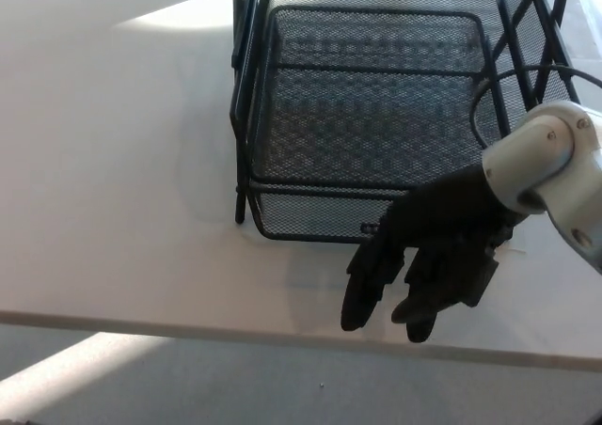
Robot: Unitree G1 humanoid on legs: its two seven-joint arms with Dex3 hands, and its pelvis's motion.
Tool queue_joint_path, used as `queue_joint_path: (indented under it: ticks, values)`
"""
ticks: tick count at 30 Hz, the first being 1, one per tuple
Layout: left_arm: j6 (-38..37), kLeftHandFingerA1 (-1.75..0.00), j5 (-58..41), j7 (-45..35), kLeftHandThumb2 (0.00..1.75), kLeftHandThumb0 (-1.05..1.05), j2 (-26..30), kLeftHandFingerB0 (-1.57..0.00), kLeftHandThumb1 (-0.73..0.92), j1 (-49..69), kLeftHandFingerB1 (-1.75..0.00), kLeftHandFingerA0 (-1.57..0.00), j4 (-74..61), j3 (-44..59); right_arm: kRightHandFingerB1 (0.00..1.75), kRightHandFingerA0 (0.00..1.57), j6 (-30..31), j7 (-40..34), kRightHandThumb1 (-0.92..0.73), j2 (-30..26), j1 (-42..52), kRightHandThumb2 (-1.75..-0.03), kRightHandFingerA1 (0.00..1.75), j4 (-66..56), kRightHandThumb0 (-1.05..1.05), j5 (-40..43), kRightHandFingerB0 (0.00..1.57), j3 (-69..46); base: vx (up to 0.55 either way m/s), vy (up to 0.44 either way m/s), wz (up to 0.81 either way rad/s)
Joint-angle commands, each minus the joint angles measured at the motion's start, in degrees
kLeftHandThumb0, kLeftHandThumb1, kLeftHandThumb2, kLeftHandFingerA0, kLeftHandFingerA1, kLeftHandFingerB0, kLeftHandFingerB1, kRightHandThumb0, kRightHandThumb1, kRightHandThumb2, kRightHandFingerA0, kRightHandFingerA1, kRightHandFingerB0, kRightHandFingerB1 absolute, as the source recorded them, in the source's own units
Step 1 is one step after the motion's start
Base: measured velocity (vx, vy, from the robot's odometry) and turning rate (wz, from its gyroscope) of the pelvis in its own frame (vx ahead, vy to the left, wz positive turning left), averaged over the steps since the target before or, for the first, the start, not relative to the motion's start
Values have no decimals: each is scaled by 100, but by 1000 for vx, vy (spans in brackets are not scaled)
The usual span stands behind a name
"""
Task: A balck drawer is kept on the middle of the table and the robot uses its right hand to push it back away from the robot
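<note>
Right robot hand (425, 256), fingers spread, against black mesh drawer (367, 124) front; small label unreadable.

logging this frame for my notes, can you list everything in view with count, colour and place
mesh drawer: one, black wire mesh, sitting in its frame at upper centre of the table, front edge facing the robot
drawer frame: one, black metal bars, around the drawer, running off the top of the picture
cable: one, black, looping over the right side of the drawer toward the robot's arm
table: one, white, fills most of the picture, near edge along the bottom
floor: grey, strip below the table edge, with a bright patch at lower left
right hand: one, black, fingers apart and pointing down, at the drawer's front right, holding nothing
right forearm: one, white and grey, right edge
</note>
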Motion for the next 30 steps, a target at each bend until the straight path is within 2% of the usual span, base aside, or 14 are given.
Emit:
queue_joint_path:
  ticks: [1,2,3,4,5,19,21,22,25,26,27,28,29,30]
  values:
    - [-64,-38,106,52,63,-56,78,-36,75,15,-33,-50,36,-7,38,55,-477,-159,-78,138,-424,-63,44,807,-49,-268,40,-80,0,0,0]
    - [-89,-39,76,31,63,-56,75,-36,74,20,-33,-50,37,17,38,54,-490,-166,-75,161,-469,-63,45,917,-50,-275,39,-105,0,0,0]
    - [-91,-52,62,12,90,-61,79,-32,62,25,-46,-46,20,26,38,56,-541,-193,-78,185,-541,-63,43,1066,-49,-317,40,-117,0,0,0]
    - [-81,-52,62,-2,90,-61,85,-32,62,28,-46,-46,-2,25,38,56,-604,-220,-78,205,-608,-63,43,1203,-49,-368,40,-121,0,0,0]
    - [-68,-38,71,3,63,-57,85,-35,75,26,-33,-49,-3,18,37,58,-644,-253,-78,229,-658,-61,43,1330,-49,-398,40,-134,0,0,0]
    - [-78,-38,58,-20,63,-56,68,-34,72,27,-33,-47,20,25,36,61,-1182,-478,-76,404,-1036,-61,42,2537,-49,-617,41,-367,0,0,0]
    - [-86,-37,41,-43,63,-55,78,-34,75,36,-33,-47,18,39,37,60,-1228,-480,-71,423,-980,-65,44,2523,-53,-631,39,-385,0,0,0]
    - [-102,-39,43,-39,63,-56,85,-34,72,44,-33,-48,29,39,49,54,-1212,-435,-63,400,-879,-90,56,2307,-56,-665,35,-330,0,0,0]
    - [-108,-38,48,-34,63,-55,86,-32,72,49,-33,-48,44,39,49,53,-1179,-387,-63,377,-770,-90,56,2077,-56,-703,35,-296,0,0,0]
    - [-117,-39,70,13,63,-56,81,-33,72,51,-33,-49,53,25,37,57,-1170,-327,-72,304,-649,-65,45,1760,-53,-716,38,-275,0,0,0]
    - [-119,-39,77,26,63,-56,80,-33,72,51,-33,-49,55,21,37,57,-1166,-309,-72,284,-614,-65,45,1668,-53,-722,38,-271,0,0,0]
    - [-103,-39,96,46,63,-55,77,-33,75,44,-33,-50,49,6,50,49,-1096,-252,-63,213,-521,-90,56,1382,-55,-730,35,-275,0,0,0]
    - [-96,-39,103,52,63,-55,75,-33,75,41,-33,-50,47,0,50,49,-1056,-229,-63,184,-480,-90,56,1257,-55,-738,35,-283,0,0,0]
    - [-90,-39,101,48,63,-55,74,-34,75,34,-33,-50,49,1,37,54,-1011,-184,-78,129,-423,-63,43,1053,-49,-734,41,-292,0,0,0]
